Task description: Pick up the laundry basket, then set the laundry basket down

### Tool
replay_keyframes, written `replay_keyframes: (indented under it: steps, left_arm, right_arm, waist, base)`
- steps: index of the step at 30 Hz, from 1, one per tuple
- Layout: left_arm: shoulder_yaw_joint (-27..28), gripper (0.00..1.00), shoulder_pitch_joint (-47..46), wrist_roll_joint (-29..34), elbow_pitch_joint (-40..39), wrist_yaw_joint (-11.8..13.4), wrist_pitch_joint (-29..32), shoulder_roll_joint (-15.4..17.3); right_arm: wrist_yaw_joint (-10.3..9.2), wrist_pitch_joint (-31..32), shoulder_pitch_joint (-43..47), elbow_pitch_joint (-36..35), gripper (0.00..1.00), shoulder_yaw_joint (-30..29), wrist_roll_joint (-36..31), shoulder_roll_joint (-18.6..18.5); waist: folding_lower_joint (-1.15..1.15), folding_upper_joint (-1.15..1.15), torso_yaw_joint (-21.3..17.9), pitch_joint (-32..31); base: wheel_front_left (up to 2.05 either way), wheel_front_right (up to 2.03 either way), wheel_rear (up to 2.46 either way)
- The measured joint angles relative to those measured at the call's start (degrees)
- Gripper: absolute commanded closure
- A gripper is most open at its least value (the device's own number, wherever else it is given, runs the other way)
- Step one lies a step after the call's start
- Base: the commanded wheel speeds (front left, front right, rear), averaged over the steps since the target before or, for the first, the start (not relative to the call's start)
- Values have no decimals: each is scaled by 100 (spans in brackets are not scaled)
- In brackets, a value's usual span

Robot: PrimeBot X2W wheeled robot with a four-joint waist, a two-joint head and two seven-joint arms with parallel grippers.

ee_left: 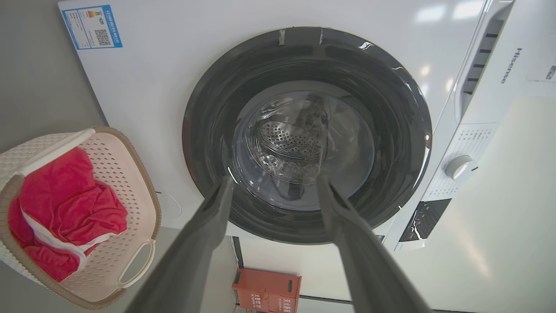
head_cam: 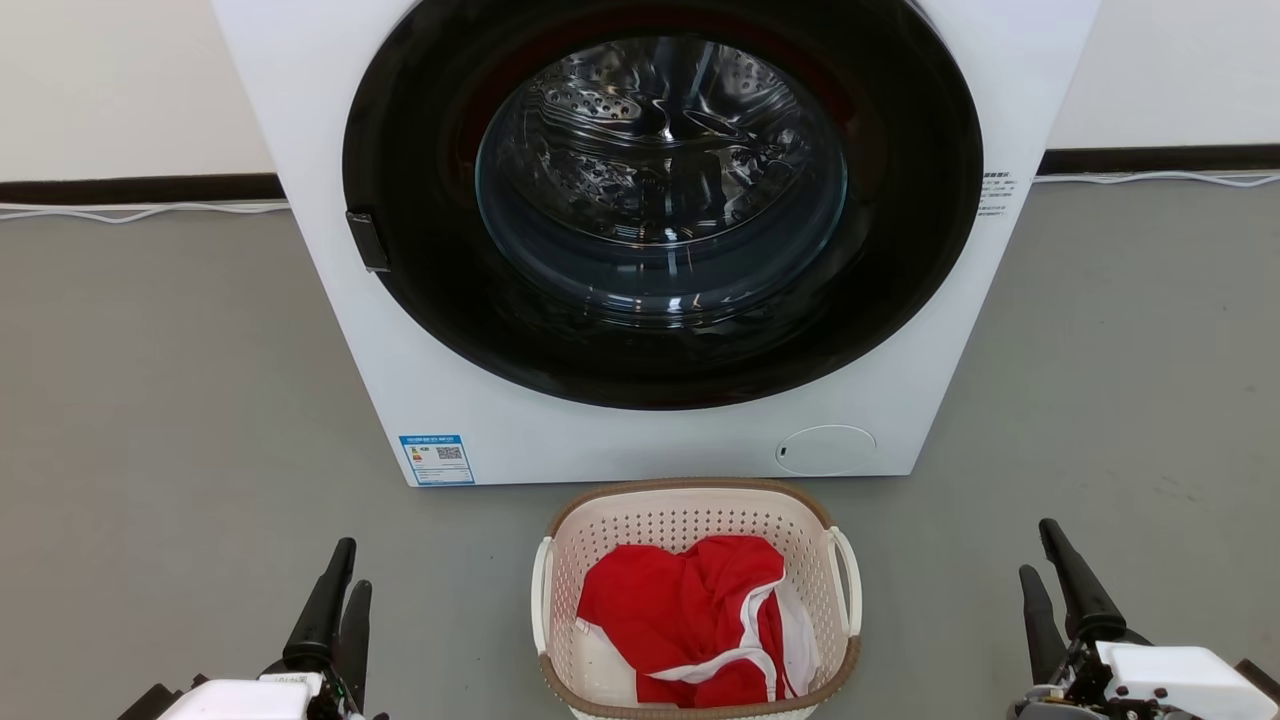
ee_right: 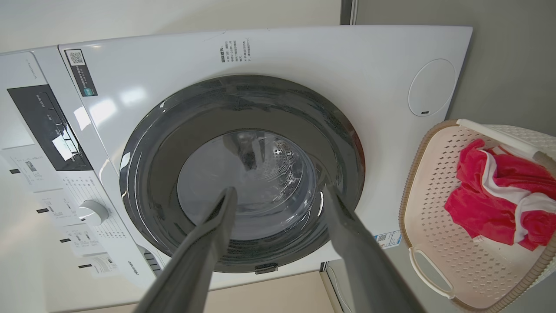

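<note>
1. The basket (head_cam: 690,487), holding red cloth (head_cam: 680,610), stands on the floor (head_cam: 150,400) just before the washer (head_cam: 640,440), between 2 grippers.
2. The left gripper (head_cam: 352,568) and right gripper (head_cam: 1038,548) hang well apart from it, fingers spread, holding nothing.
3. The pick-up looks not yet begun.
4. Next, both grippers probably need to reach the 2 side handles (head_cam: 541,590) evenly, so the basket lifts level.

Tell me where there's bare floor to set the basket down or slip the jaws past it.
Grey floor lies bare on both sides of the laundry basket, beyond each white handle, and wider still either side of the washing machine. Crowded: the thin strip between the basket's far rim and the machine's front.
</note>
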Motion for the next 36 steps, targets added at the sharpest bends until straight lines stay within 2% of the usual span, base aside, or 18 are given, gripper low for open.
replay_keyframes:
  steps: [15,28,36]
  left_arm:
    - [-126,0,-1,174,-36,0,-252,3]
    - [-194,0,5,814,-38,2,-479,4]
    - [-255,0,28,1658,-131,109,-606,7]
  right_arm:
    - [0,-242,3,-134,0,123,-241,-3]
    - [0,-436,104,-304,0,52,-1497,-5]
    - [0,-571,109,-459,0,60,-2526,-13]
  waist:
    - [1,0,-2,-1]
    - [1,0,-8,4]
    - [1,0,-20,5]
  base:
    - [0,0,0]
    - [0,0,0]
    - [0,0,0]
